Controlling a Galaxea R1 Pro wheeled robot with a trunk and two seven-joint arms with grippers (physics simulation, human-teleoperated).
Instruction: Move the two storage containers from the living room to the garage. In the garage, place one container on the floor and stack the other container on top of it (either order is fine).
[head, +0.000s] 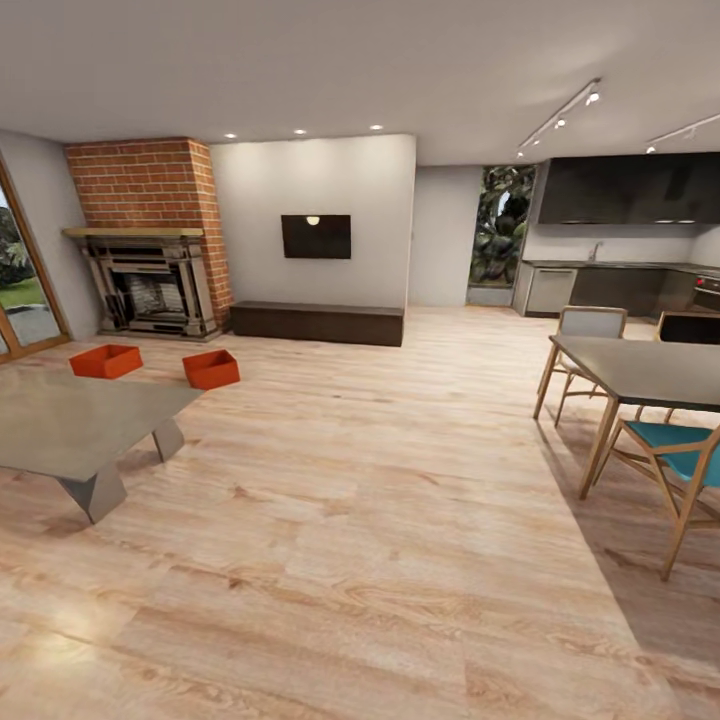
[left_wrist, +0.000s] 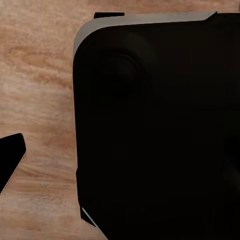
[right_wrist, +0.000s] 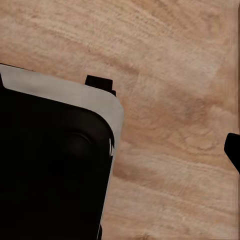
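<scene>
Lying on the plank floor (head: 380, 520) before the fireplace (head: 150, 285): two storage containers, the left one (head: 105, 360) and the right one (head: 211, 368), a little apart. Standing nearer, at left: a low table (head: 70, 425). Running right of the fireplace along the wall: a low bench (head: 318, 323), under a wall screen (head: 316, 236). Sitting at right: a dining table (head: 640, 370) with chairs (head: 680, 470); behind it, the kitchen counter (head: 610, 285).

I am seeing orange-red storage containers (head: 105, 360) (head: 211, 369), red brick fireplace (head: 147, 185), light wood plank floor (head: 380, 480), teal chair seat (head: 672, 445).
</scene>
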